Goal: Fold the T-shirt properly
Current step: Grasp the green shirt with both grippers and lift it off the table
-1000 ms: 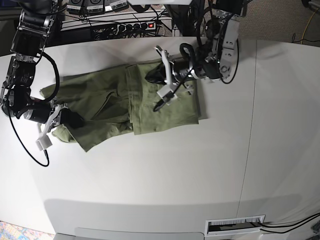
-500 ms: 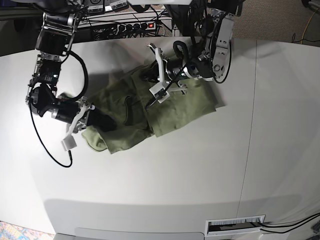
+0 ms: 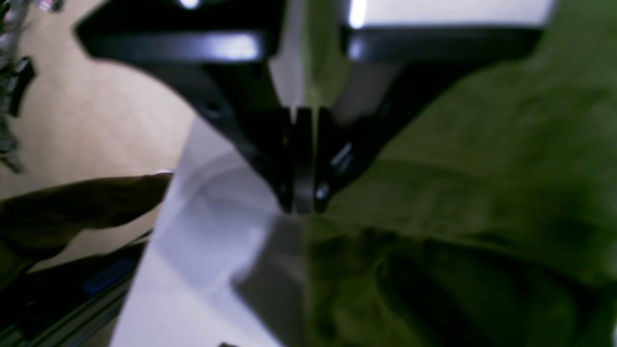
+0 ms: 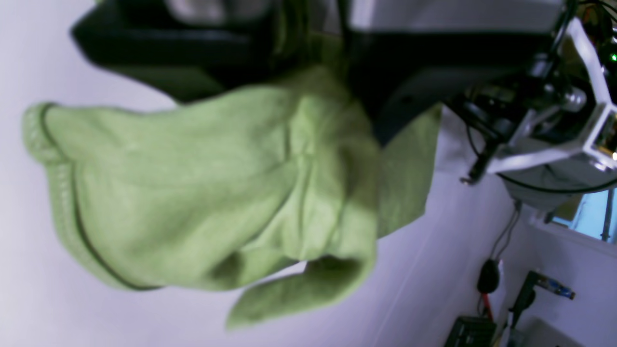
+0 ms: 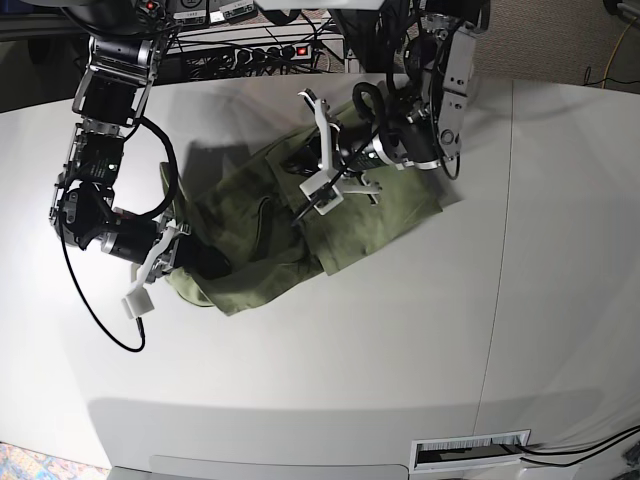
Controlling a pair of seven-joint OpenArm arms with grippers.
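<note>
Two arms are on the shirt [image 5: 275, 235], which lies bunched and partly doubled over on the white table [image 5: 400, 340], toward the table's far half. In the base view we see it as a creased green mass running from lower left to upper right, one edge near the right gripper [image 5: 160, 262], the other end under the left gripper [image 5: 322, 172].

Left gripper: in the left wrist view its black jaws [image 3: 301, 193] are pressed together, tips touching, right at the border between table [image 3: 202, 241] and shirt [image 3: 458, 193]. We cannot tell from that blurred view whether any cloth is pinched between the tips. In the base view its white fingers stand over the shirt's upper right part.

Right gripper: in the right wrist view a thick wad of shirt [image 4: 217, 193] comes out from between the black jaws [image 4: 318, 72], so we log it as clamped on cloth. A stitched hem shows along the left edge of that wad, and a folded flap hangs at the bottom. The wad is seen against the table [image 4: 72, 313]; whether it touches the table we cannot tell.

Writing: we find no readable brand, label or print on the shirt in any view. A power strip [image 5: 270, 52] with a red lit switch sits behind the table among cables [image 5: 210, 62]; no text on it is legible. A vent grille [image 5: 470, 452] is set at the table's near edge.
</note>
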